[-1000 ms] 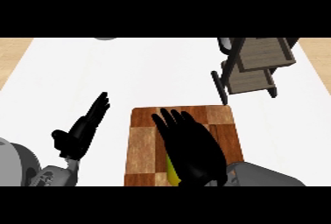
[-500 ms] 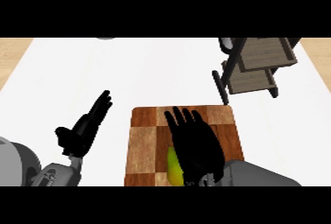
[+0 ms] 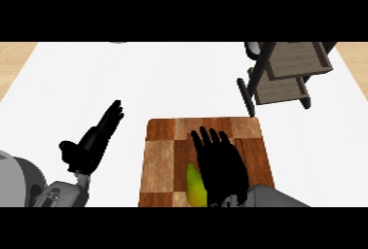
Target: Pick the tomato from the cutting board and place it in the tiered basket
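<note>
White counter top [image 3: 165, 78], with a strip of tan wood along its left and right margins at the far side.

Right hand [image 3: 219, 163]: spread flat over the cutting board [image 3: 161, 160], fingers straight and pointing to the far side, nothing clasped. Palm down, it looks poised above its target and not yet closed; this reads as the approach stage of a grasp.

Under the near left edge of that hand, a yellow-green object [image 3: 194, 187] shows on the board. A large part is visible. The task names a tomato; the colour and long shape seen do not match one well, so whether this is the tomato cannot be told. It lies on the near half of the board, partly hidden by the hand.

Left hand [image 3: 92, 143]: left of the board, fingers straight and up, at rest, holding nothing. It stays clear of the working side.

Tiered basket [image 3: 287, 73]: far right, right by the board's far right corner, wooden trays in a dark frame. Its open trays face up, so a drop from above should suit.

Judgement: pick not yet made; carry to the far right remains.
</note>
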Tool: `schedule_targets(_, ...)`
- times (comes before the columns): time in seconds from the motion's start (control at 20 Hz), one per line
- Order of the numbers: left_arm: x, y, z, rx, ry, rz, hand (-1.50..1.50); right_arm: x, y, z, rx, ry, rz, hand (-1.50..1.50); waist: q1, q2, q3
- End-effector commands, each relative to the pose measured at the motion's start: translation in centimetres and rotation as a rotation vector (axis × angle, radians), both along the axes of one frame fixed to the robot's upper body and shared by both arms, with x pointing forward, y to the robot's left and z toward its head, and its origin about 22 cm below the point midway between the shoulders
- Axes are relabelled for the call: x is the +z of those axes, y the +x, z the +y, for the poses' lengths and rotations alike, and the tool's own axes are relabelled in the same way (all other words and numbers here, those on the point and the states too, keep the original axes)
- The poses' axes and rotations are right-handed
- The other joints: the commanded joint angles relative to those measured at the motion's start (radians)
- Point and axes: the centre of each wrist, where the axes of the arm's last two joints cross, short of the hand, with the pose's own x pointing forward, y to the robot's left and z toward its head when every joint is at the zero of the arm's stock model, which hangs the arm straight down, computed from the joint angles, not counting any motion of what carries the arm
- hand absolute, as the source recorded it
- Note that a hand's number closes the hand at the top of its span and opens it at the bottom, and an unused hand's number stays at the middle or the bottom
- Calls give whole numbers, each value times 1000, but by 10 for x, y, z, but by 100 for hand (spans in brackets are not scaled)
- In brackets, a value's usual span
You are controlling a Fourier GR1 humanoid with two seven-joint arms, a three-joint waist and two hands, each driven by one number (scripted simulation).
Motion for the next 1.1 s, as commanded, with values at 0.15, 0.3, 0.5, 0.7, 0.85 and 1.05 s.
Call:
schedule_targets(0.15,-6,-13,-5,-8,-12,8,0,-6,5,-11,-191,-111,22,-150,3,-1,0)
schedule_targets(0.3,5,5,-6,10,-14,-19,0,-28,-5,-16,-197,-99,35,-150,-1,1,0)
schedule_targets(0.5,1,10,-5,2,-15,-26,0,-40,-14,-21,-173,-101,58,-150,-1,2,0)
schedule_targets(0.7,-11,-9,-13,-27,-20,-1,0,-46,2,-37,-177,-114,72,-150,5,2,0)
schedule_targets(0.85,5,-2,5,3,6,-14,0,-68,5,-32,-171,-95,73,-150,7,3,1)
schedule_targets(1.05,12,2,1,16,22,-20,0,-60,2,-33,-157,-16,63,150,5,2,1)
